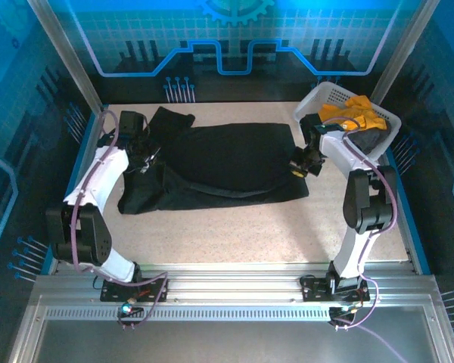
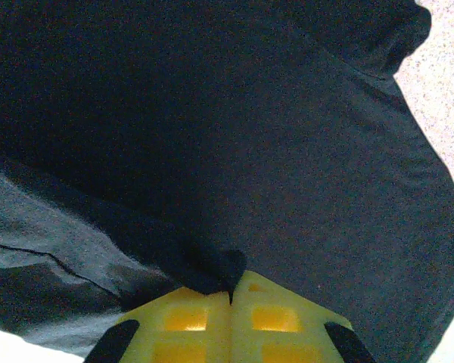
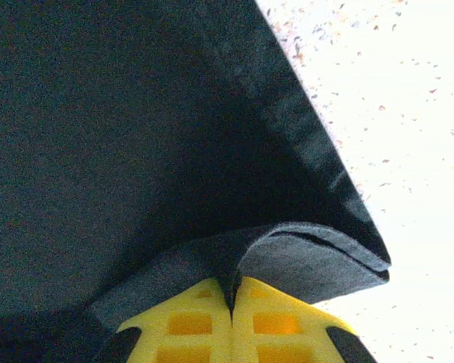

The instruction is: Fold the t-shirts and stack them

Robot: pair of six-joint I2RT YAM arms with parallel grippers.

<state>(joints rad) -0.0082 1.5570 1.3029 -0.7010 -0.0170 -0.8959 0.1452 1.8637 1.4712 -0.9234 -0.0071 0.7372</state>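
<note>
A large black t-shirt point(image 1: 227, 162) lies spread across the middle of the table. My left gripper point(image 1: 145, 160) is shut on its left part; in the left wrist view a pinch of black t-shirt point(image 2: 212, 189) sits between the yellow fingers point(image 2: 189, 318), and the left gripper point(image 2: 231, 291) is closed tight. My right gripper point(image 1: 303, 162) is shut on the shirt's right edge, where the right wrist view shows the black t-shirt point(image 3: 136, 136) hem folded up into the right gripper point(image 3: 231, 295). An orange-yellow t-shirt point(image 1: 354, 113) and a dark grey t-shirt point(image 1: 367, 141) lie in the basket.
A white lattice basket point(image 1: 325, 97) stands at the back right corner, right behind my right arm. Speckled tabletop point(image 1: 234, 234) runs in front of the shirt to the metal rail point(image 1: 234, 276) at the near edge. Blue walls close in the sides.
</note>
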